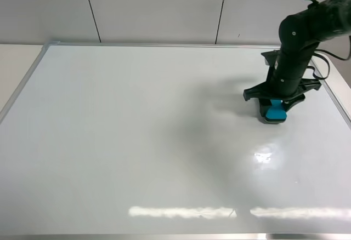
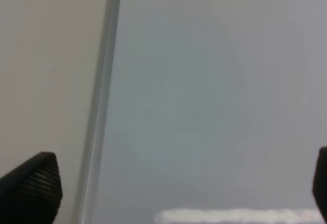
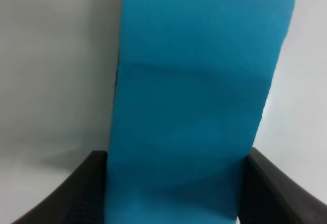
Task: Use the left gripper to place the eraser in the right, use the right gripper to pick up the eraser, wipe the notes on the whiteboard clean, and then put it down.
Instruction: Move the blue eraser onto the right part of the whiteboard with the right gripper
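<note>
The eraser (image 1: 273, 112) rests on the whiteboard (image 1: 137, 141) near its right edge, clamped between the jaws of the right gripper (image 1: 274, 107). The left gripper (image 2: 173, 193), jaws spread wide and holding nothing, hangs over the whiteboard's frame (image 2: 99, 111) beside the cream surface (image 2: 46, 65).

Thick black right arm (image 1: 293, 53), looping black cables (image 1: 323, 64), black textured fingers (image 2: 30, 188) with rounded tips.

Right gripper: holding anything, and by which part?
Yes. The right gripper is shut on the eraser, its fingers clamping the two long sides around the middle, felt face down on the whiteboard. The left gripper holds nothing.
</note>
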{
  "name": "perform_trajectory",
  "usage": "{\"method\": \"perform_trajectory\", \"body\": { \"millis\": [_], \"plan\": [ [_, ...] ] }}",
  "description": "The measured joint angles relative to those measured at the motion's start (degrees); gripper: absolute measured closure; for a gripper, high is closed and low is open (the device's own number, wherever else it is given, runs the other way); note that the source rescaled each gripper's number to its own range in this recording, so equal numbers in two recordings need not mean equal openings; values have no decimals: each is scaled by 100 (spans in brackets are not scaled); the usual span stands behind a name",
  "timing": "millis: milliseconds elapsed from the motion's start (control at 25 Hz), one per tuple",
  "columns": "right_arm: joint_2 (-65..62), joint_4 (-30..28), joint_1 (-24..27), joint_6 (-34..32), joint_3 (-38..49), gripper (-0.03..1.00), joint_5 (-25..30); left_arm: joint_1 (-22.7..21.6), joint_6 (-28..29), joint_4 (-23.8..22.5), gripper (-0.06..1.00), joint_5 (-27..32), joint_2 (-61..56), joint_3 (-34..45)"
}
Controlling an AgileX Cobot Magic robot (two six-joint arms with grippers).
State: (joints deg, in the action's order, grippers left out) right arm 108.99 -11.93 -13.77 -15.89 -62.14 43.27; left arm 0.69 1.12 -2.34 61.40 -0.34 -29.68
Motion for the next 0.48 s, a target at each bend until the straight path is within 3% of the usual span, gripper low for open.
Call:
{"method": "perform_trajectory", "body": {
  "millis": [320,480],
  "plan": [
    [-1500,-46,629,342,1704,97,-1177,0,0,0,-6,0,0,0],
    [-1701,-37,758,815,2000,97,-1172,0,0,0,-6,0,0,0]
  ]
}}
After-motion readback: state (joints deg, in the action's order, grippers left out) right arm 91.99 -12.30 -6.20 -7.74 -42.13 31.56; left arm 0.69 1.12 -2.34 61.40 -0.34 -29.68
